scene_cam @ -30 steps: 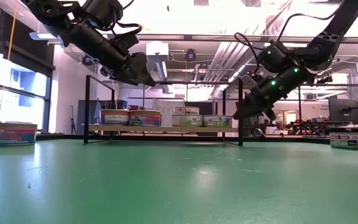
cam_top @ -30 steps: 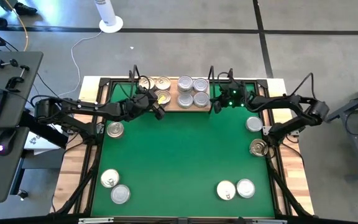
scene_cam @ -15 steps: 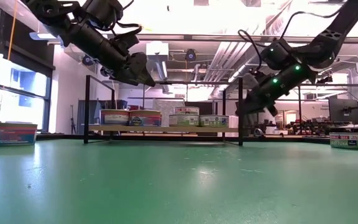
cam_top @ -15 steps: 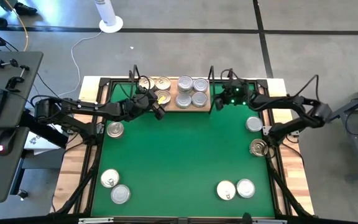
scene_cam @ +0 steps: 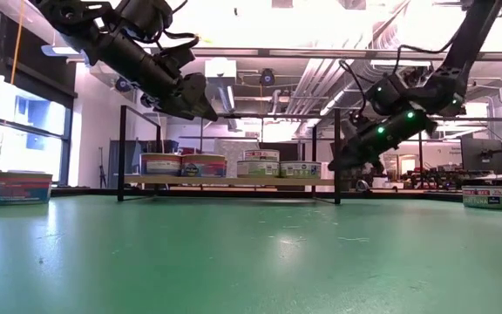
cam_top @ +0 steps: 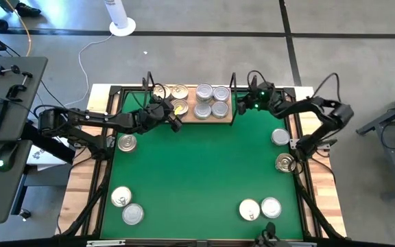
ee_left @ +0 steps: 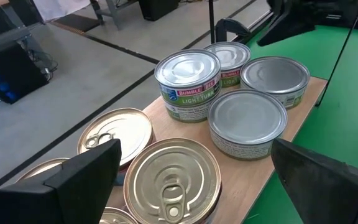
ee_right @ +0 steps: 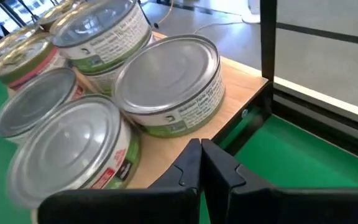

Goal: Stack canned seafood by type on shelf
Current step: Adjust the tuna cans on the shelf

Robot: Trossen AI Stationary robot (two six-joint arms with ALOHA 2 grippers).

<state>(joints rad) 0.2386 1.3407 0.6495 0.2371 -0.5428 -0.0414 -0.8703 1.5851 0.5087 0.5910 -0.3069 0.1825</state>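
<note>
Left gripper (cam_top: 175,122) still hovers wide open and empty over the shelf (cam_top: 187,117) front-left edge, above the gold-lidded tins (cam_top: 179,106). Right gripper (cam_top: 239,108), fingers closed and empty, has drawn back off the shelf's right end beside the silver-lidded tins (cam_top: 212,101): probably to nudge the back ones inward.

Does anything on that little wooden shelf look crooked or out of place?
Not really. The cans on the shelf sit sorted: gold-lidded cans at one end, silver-lidded cans at the other. One silver can is stacked squarely on another. None is dented or tipped.
</note>
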